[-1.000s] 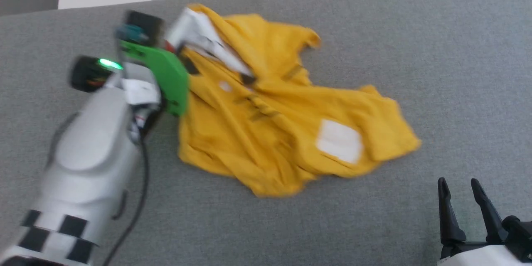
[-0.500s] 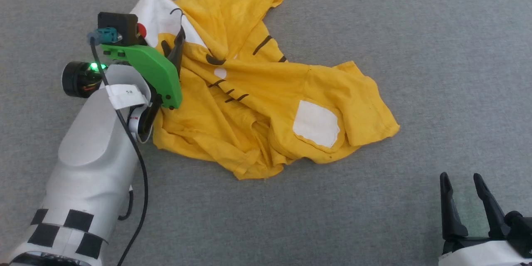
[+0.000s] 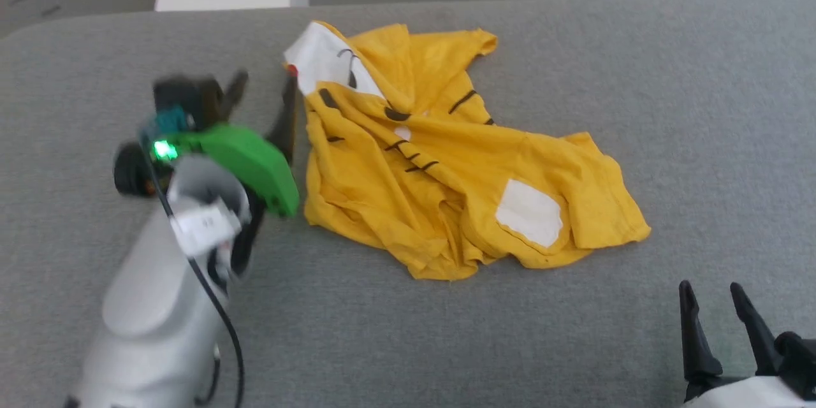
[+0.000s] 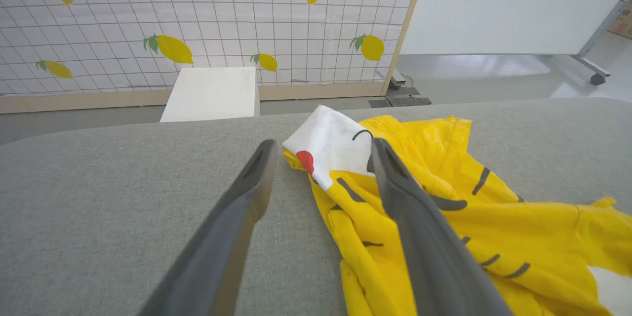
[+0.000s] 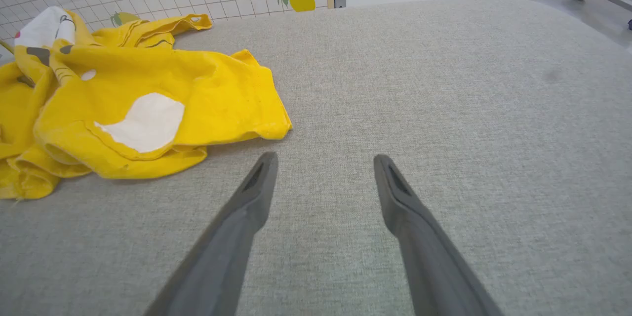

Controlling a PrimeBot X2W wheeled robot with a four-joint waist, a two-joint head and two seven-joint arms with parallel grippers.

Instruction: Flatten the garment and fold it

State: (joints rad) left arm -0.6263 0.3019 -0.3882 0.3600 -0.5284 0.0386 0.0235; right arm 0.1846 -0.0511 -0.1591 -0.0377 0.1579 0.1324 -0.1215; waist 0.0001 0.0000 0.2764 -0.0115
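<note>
Left gripper [image 3: 266, 81], two dark fingers: I log it spread wide, empty, just beside the white-patched corner of the crumpled bright yellow cotton T-shirt [image 3: 446, 172] on grey woven fabric [image 3: 669, 76]. Right gripper [image 3: 711, 290]: wide, empty, well apart from that shirt.

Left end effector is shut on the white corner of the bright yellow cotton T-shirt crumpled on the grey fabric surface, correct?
No. The left end effector is open, with its fingers spread at that white corner and clamping nothing, as the left wrist view shows. The bright yellow cotton T-shirt does lie crumpled on the grey fabric surface.
</note>
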